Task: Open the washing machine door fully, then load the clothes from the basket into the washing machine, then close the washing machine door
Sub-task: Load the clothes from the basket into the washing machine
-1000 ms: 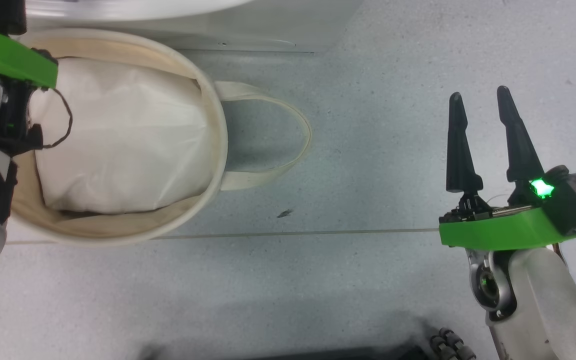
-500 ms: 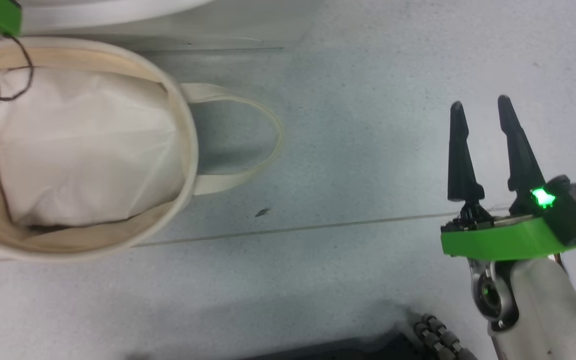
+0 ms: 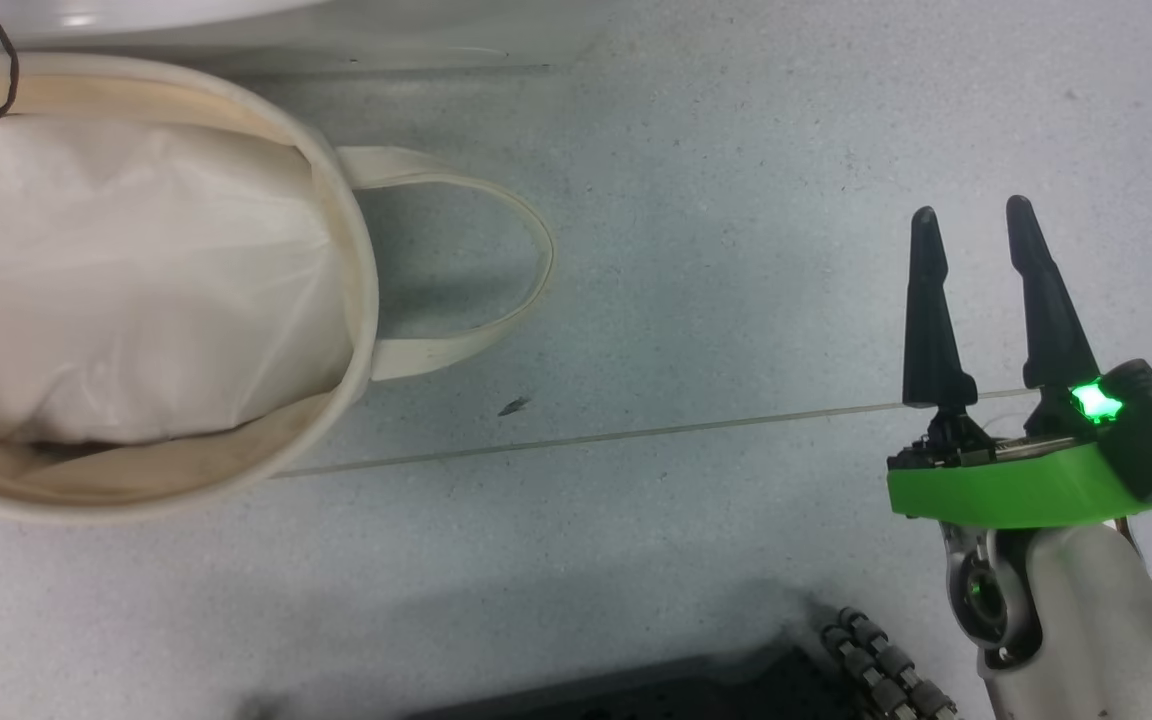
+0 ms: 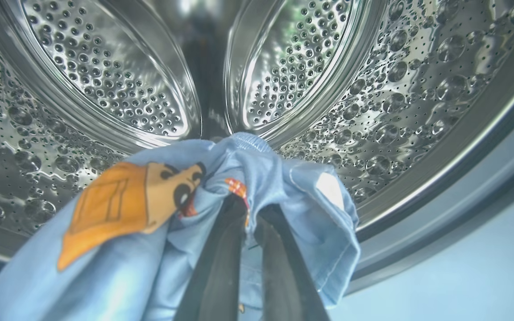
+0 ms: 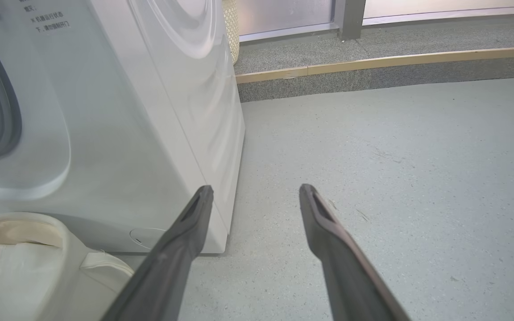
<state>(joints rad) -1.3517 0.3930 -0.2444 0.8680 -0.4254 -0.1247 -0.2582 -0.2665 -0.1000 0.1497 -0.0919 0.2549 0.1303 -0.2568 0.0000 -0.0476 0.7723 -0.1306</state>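
Note:
My left gripper [image 4: 250, 206] is shut on the clothes [image 4: 118, 223], a light blue garment with orange print. The garment drapes over both fingers right at the mouth of the washing machine's steel drum [image 4: 105, 76]. On the floor stands the cream basket [image 3: 361, 260], which holds a plain white padded cloth [image 3: 136, 270]; its loop handle [image 3: 526, 300] lies flat to the right. My right gripper [image 3: 976, 215] hangs open above bare floor, well right of the basket. The right wrist view shows the washing machine [image 5: 141, 133] to the left of the open right gripper [image 5: 256, 189], with the basket [image 5: 60, 240] at its foot. The door is out of view.
A raised grey step with a wood-coloured edge [image 5: 373, 64] runs behind the washer. A thin floor seam [image 3: 636, 432] crosses the floor, with a small dark speck [image 3: 513, 405] above it. My dark base [image 3: 686, 690] shows at the bottom edge.
The head camera has turned, so the basket and washer base have slid left and up in the picture. The left arm's green wrist has left the head view. The right gripper stays open.

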